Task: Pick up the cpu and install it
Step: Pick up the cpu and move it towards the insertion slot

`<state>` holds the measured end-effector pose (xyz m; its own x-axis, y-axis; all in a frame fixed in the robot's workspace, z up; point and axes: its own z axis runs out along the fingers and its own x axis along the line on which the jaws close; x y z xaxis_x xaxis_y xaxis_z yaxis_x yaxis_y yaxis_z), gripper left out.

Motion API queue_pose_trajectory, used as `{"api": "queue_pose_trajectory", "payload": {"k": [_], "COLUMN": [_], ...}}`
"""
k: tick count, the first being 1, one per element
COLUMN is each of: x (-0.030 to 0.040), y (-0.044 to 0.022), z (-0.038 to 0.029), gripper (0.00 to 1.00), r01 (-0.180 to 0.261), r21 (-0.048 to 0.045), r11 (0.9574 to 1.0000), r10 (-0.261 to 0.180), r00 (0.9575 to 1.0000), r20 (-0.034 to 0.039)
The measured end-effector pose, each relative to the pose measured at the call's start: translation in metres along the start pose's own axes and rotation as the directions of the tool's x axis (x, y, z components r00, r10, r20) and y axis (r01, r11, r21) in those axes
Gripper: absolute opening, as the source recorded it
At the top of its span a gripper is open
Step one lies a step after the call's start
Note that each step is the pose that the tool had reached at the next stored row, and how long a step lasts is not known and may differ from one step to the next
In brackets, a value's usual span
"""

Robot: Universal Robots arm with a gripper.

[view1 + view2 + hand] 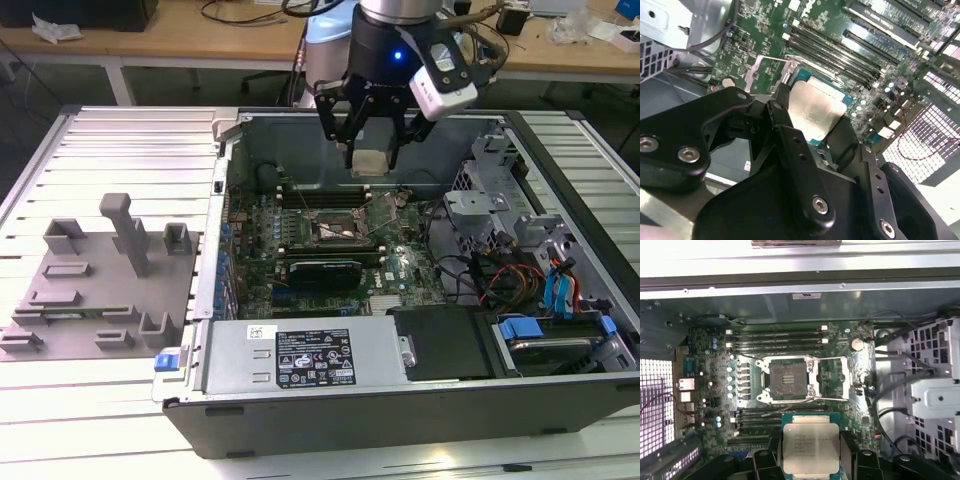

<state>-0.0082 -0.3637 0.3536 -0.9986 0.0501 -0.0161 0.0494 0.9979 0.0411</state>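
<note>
Wooden worktops (200, 40) strewn with cables line the back of the room; in front of them a slatted metal desk (110, 135) carries everything. Largest on it is an open computer case (400, 415), lying on its side with the interior facing up; beside it, on the exterior view's left, sits a grey fixture plate (90, 300) with upright blocks. Inside the case the green motherboard (300, 255) covers much of the floor; a boxed power supply (300, 365) lies along the near wall, and drive bays (560, 320) with blue tabs fill the corner on the exterior view's right. On the board, rows of memory slots (775, 337) flank the socket (788, 381), whose dark centre is bare and whose retaining frame looks swung open. The tool (370, 160) hangs above the case near its far wall, its fingers (790, 145) closed in on two opposite edges of the cpu (811, 445); the chip is clear of the board, its silver lid facing the wrist cameras. I judge the socket to lie lower than the chip and offset from it, not straight beneath; in the exterior view it sits below and a little toward the exterior view's left. Chip edges look roughly square with the socket frame.
</note>
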Motion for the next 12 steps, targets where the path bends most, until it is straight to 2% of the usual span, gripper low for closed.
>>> {"api": "queue_pose_trajectory", "payload": {"k": [5, 7, 9, 12], "x": [0.0073, 0.0125, 0.0145, 0.0154], "y": [0.0074, 0.0127, 0.0149, 0.0159], "z": [0.0105, 0.0178, 0.0216, 0.031], "gripper": [0.55, 0.55, 0.55, 0.55], "r01": [0.0, 0.0, 0.0, 0.0], "r21": [0.0001, 0.0, -0.0001, 0.0], "r11": [1.0, 1.0, 1.0, 1.0], "r10": [0.0, 0.0, 0.0, 0.0], "r00": [1.0, 1.0, 1.0, 1.0], "r20": [-0.0001, 0.0, 0.0, 0.0]}}
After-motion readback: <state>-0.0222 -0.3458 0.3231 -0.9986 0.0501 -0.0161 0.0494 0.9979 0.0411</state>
